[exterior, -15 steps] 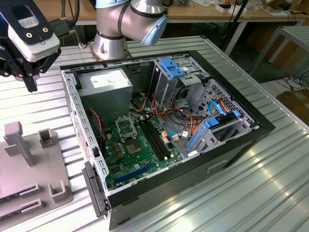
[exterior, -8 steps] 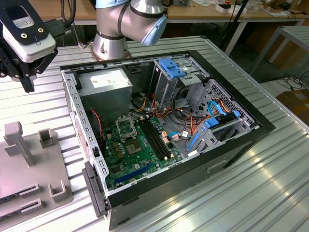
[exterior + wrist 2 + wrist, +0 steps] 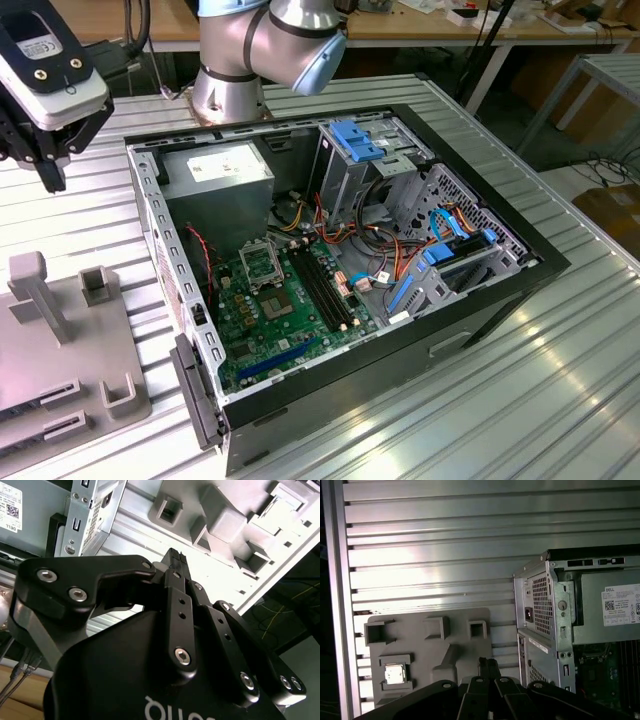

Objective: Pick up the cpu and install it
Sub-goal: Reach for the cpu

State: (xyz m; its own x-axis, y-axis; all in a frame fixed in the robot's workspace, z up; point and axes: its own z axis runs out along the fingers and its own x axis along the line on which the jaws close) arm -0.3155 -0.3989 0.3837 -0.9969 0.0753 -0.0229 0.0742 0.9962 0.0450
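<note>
Clenched on nothing, the claw point(image 3: 489, 664) hangs near the tray point(image 3: 420, 646) — it should open and centre squarely over the cpu point(image 3: 395, 673) seated in that tray.

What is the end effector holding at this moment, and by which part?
Nothing. The end effector is shut with nothing between its fingers; the cpu lies in a pocket of the grey fixture, untouched.

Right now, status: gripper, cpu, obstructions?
Gripper shut, empty, over the grey fixture tray. Cpu sits in a tray pocket, untouched. Raised tray blocks stand nearby.
</note>
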